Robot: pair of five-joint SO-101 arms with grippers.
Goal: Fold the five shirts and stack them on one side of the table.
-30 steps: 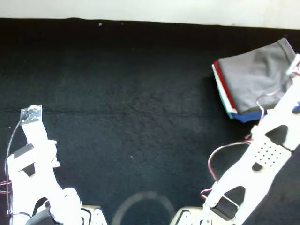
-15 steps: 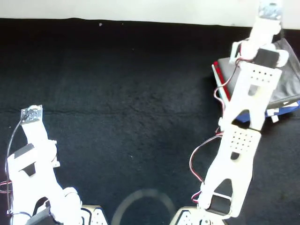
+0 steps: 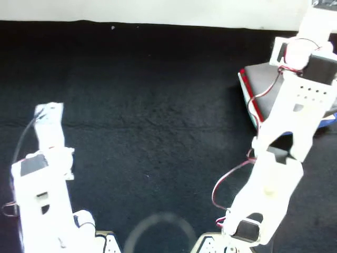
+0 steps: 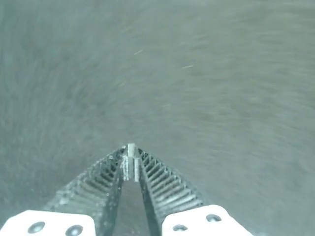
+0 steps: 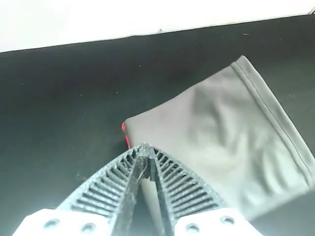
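Left gripper (image 4: 130, 151): dark ribbed fingers clenched tip to tip, grasping nothing, poised over bare cloth
Right gripper (image 5: 144, 149): dark ribbed fingers likewise pressed together with nothing between them; the tips sit over the stack's corner where the red edge shows
Stack of folded shirts (image 3: 261, 80): lies at the far right of the table, close to the back edge, partly covered by the right arm in the high view
Top shirt (image 5: 221, 132): smooth grey fabric, folded into a rectangle, a stitched hem running along one side
Lower layers: a thin red edge (image 3: 249, 94) peeks out at the stack's side that faces the table's middle, seen again in the right wrist view (image 5: 125, 133); a bit of blue (image 3: 330, 121) shows by the right edge
Left white arm (image 3: 45, 174): stands at the near left, well apart from the stack
Right white arm (image 3: 292, 110): stretches from the near edge up across the stack, red and white wires (image 3: 226, 182) looping beside it
Table covered in black cloth (image 3: 158, 105): matte and slightly fuzzy, with a faint pale ring (image 3: 160, 227) near the arm bases
White strip of wall (image 3: 158, 9): runs along the table's far edge
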